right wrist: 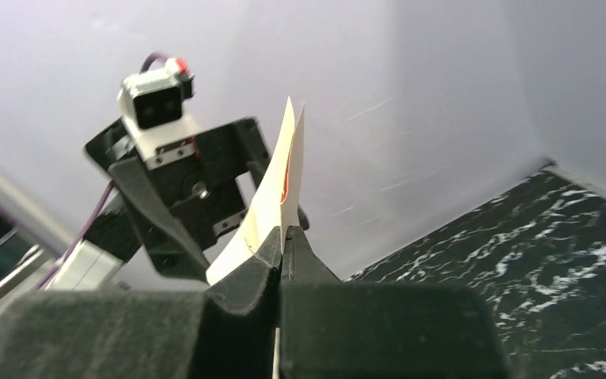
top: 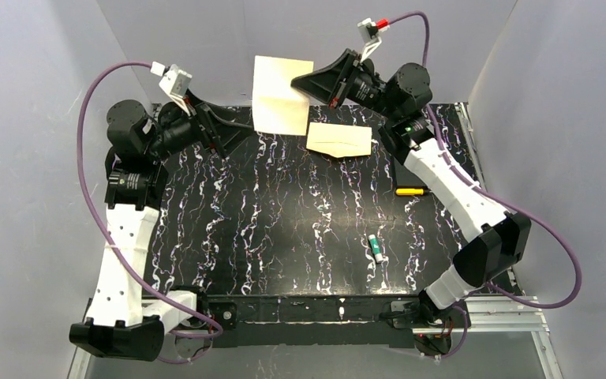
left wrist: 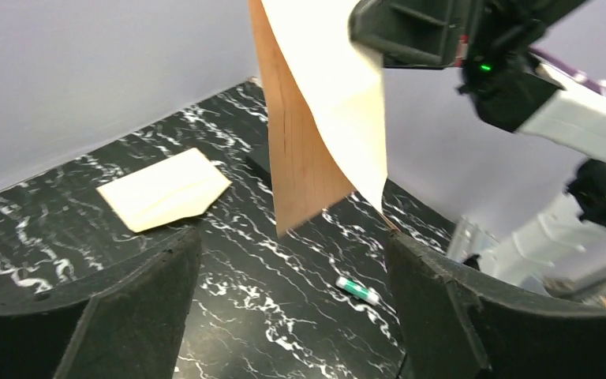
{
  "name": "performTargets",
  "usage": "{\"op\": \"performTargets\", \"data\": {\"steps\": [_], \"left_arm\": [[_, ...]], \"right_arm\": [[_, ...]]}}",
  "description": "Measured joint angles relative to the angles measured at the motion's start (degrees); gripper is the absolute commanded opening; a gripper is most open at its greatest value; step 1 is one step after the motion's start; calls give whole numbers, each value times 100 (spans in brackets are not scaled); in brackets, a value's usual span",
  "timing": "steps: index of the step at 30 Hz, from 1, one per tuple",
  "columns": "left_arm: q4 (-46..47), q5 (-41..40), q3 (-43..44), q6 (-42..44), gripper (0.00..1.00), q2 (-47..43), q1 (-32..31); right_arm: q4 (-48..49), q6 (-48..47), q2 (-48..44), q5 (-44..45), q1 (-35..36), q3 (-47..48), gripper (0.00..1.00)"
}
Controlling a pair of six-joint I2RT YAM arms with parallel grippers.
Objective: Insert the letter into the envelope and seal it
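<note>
The letter, a pale-yellow sheet, is lifted off the table at the back and hangs bent over itself. My right gripper is shut on its right edge; the right wrist view shows the jaws pinched on the sheet. The envelope, cream with a pointed flap, lies flat on the black table just right of the letter. My left gripper is open and empty, left of the letter. In the left wrist view the letter hangs ahead between the open fingers and the envelope lies at left.
A green-and-white glue stick lies on the table at right of centre, also in the left wrist view. A yellow marker lies by the right arm. Grey walls enclose the black marbled table on three sides.
</note>
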Motion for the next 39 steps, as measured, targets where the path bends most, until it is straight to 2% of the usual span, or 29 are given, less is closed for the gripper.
{"op": "performTargets", "data": {"steps": [3,6,8,11,16,22,28,33,35,38,39], "left_arm": [[-85,-599,-85,-92,87,-140,9],[-20,-955,-72,-579,79,-120,11],[282,-988,-63,-1290,77,17,11],[1084,-1058,-186,-2417,82,291,-52],[2079,-1368,-610,-3633,84,592,-385],[2929,-1606,-654,-4050,88,839,-748],[4127,-1690,-787,-4181,85,1027,-839],[4684,-1744,-793,-4398,84,1467,-870],[4826,-1799,-828,-4531,79,1637,-879],[5104,-1853,-837,-4809,58,1797,-892],[5250,-1869,-837,-4933,55,1840,-894]], "right_arm": [[-310,-275,-155,688,-9,0,5],[-299,-282,-330,1423,-11,-22,5],[-90,-177,-428,1779,-11,-122,5],[409,197,-463,2142,-15,-295,5],[1034,1064,-195,2479,-2,-367,2],[1416,2076,151,2774,81,-448,1],[1718,3106,299,3005,160,-614,1],[1982,3908,380,3195,162,-763,1],[2044,4151,400,3259,162,-809,1],[2100,4402,437,3338,162,-835,1],[2107,4444,442,3357,162,-859,1]]}}
